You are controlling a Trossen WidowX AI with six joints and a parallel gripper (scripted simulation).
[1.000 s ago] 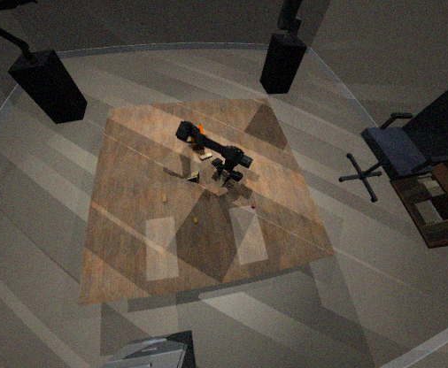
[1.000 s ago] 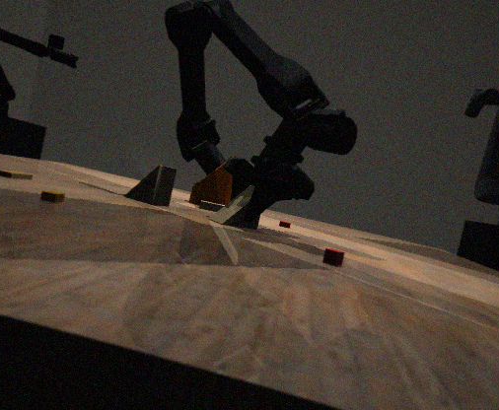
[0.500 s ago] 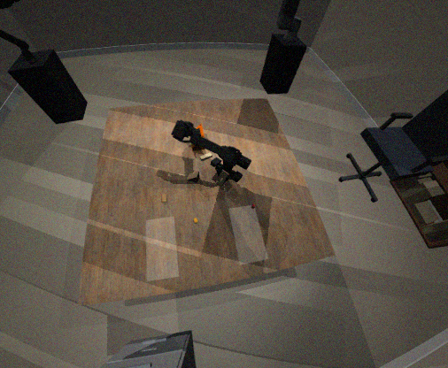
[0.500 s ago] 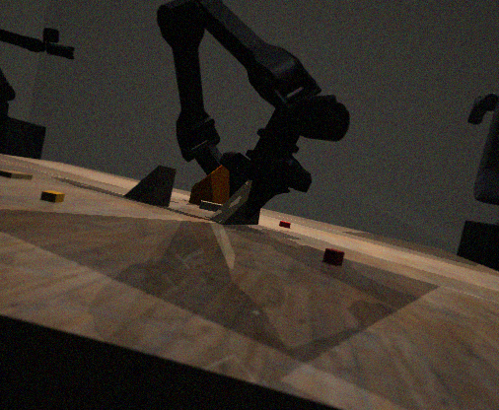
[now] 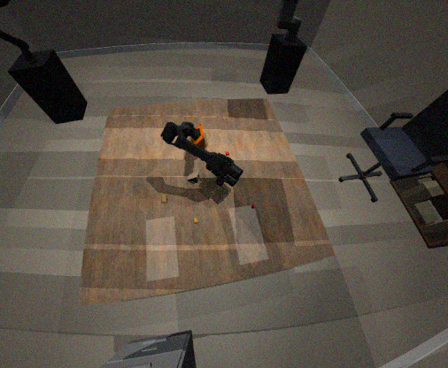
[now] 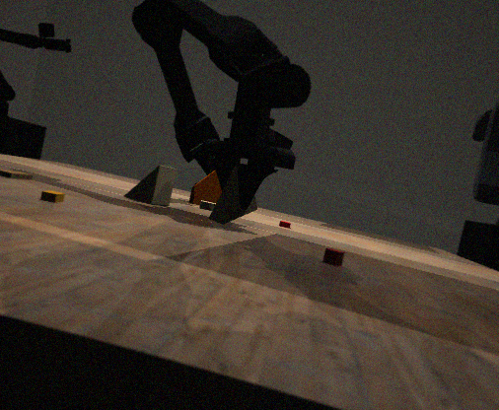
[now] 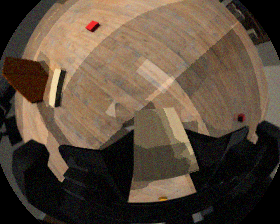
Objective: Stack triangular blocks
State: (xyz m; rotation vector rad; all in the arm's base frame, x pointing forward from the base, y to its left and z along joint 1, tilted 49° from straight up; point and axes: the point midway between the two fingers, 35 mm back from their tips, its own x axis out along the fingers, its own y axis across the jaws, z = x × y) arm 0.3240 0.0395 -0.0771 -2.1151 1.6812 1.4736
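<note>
My gripper (image 6: 237, 204) (image 7: 155, 131) is shut on a grey triangular block (image 6: 228, 199) (image 7: 158, 142). The held block is tilted in the exterior view, with one corner pointing down. It looks a little above the table, though the exact gap is hard to tell. In the top view the arm hides it. The other triangular block (image 5: 193, 178) (image 6: 161, 187) stands on the table to the left of the gripper, in the top and exterior views. In the exterior view its slope runs down to the left. I cannot make it out in the wrist view.
An orange piece (image 5: 201, 134) (image 6: 207, 191) (image 7: 26, 80) and a pale slab (image 6: 207, 205) (image 7: 55, 88) are behind, near the arm's base. Two red blocks (image 5: 227, 153) (image 5: 253, 206) lie to the right. A yellow block (image 5: 196, 220) (image 6: 52, 196) and a tan block (image 5: 164, 199) (image 6: 14, 174) lie left.
</note>
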